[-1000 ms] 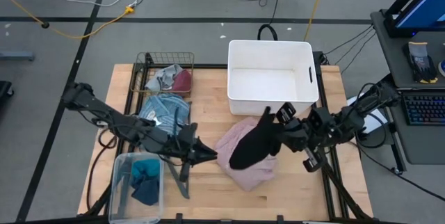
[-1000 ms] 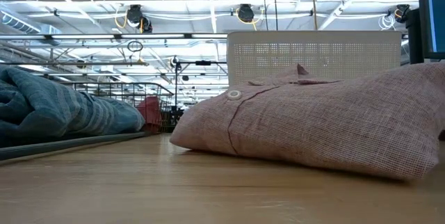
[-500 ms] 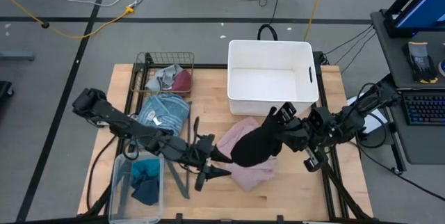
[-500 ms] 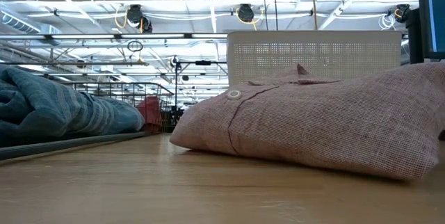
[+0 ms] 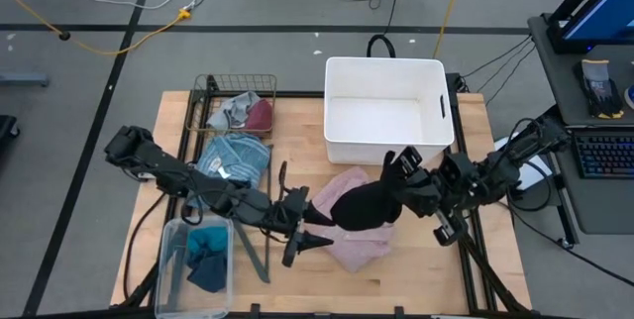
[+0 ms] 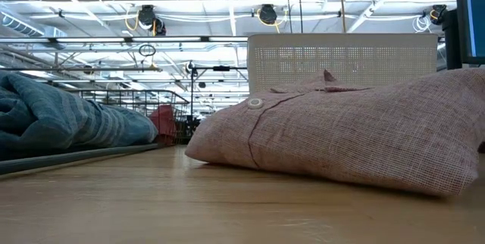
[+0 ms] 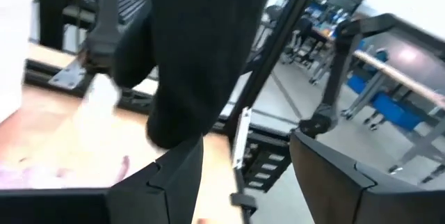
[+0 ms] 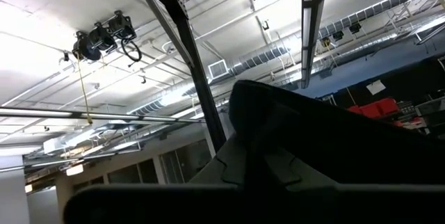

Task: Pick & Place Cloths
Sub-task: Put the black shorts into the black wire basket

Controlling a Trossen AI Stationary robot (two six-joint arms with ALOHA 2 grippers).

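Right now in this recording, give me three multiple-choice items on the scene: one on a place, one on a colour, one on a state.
1. Where does the pink shirt lie?
A. in the white tub
B. on the table in front of the white tub
C. in the wire basket

2. What colour is the cloth in the right pincer?
A. black
B. pink
C. teal

3. How do the left pincer's fingers stand?
A. shut on the pink shirt
B. shut on the striped top
C. open, holding nothing

Key:
1 B: it lies on the wooden table, and the white tub holds no cloth.
2 A: the black cloth hangs from it over the shirt.
3 C: the left pincer has its fingers spread beside the black cloth.
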